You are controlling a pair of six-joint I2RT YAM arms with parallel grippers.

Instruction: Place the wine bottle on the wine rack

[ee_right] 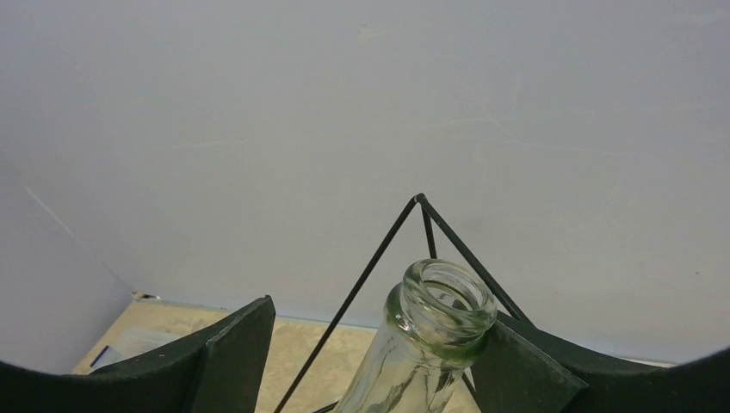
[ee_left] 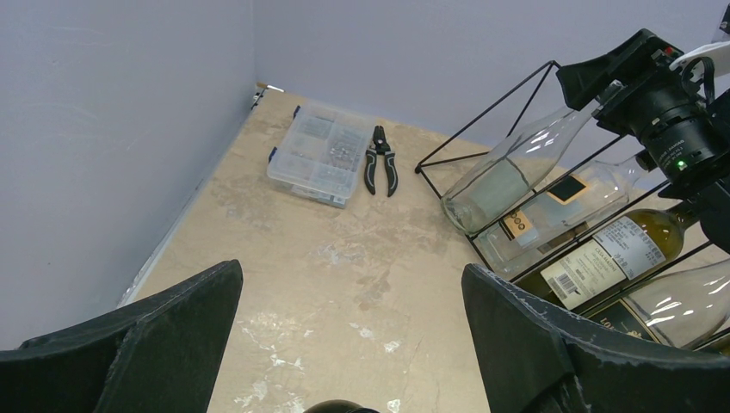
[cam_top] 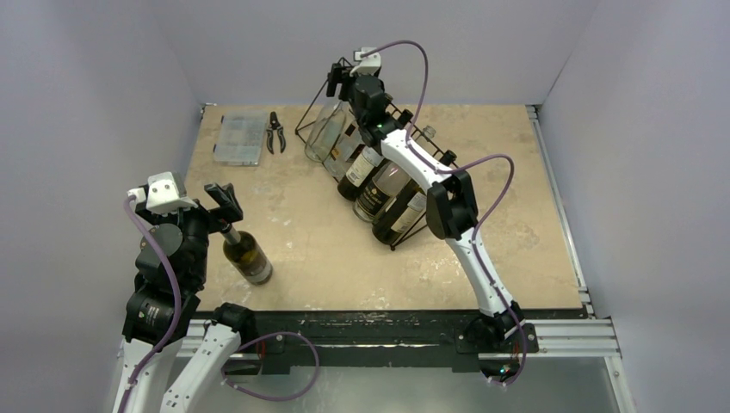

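**Right arm setting a clear bottle into the rack's end slot while a dark bottle waits**

The right end effector (cam_top: 337, 83) is hovering at the upper centre of the top view, at the neck of a clear wine bottle (cam_top: 327, 131). That bottle is lying in the leftmost slot of the wine rack (ee_left: 484, 114), base down the slope and mouth up by the wire peak. In the right wrist view the fingers (ee_right: 231, 348) are standing apart on either side of the glass neck. A gap is showing on the left side and the right finger is sitting just beside the glass, so nothing is being clamped. Other bottles (cam_top: 379, 185) are filling the slots to the right.

At the lower left, the left end effector (cam_top: 222, 198) is spread wide, with the neck of a dark wine bottle (cam_top: 248, 256) lying between its fingers. That bottle is on the desk (cam_top: 327, 249), well apart from the rack; whether it is upright or leaning I cannot tell.

The placement of the clear bottle looks nearly done. The next move probably calls for lifting the right arm straight off the neck without nudging the glass, then closing the left fingers on the dark bottle's neck.
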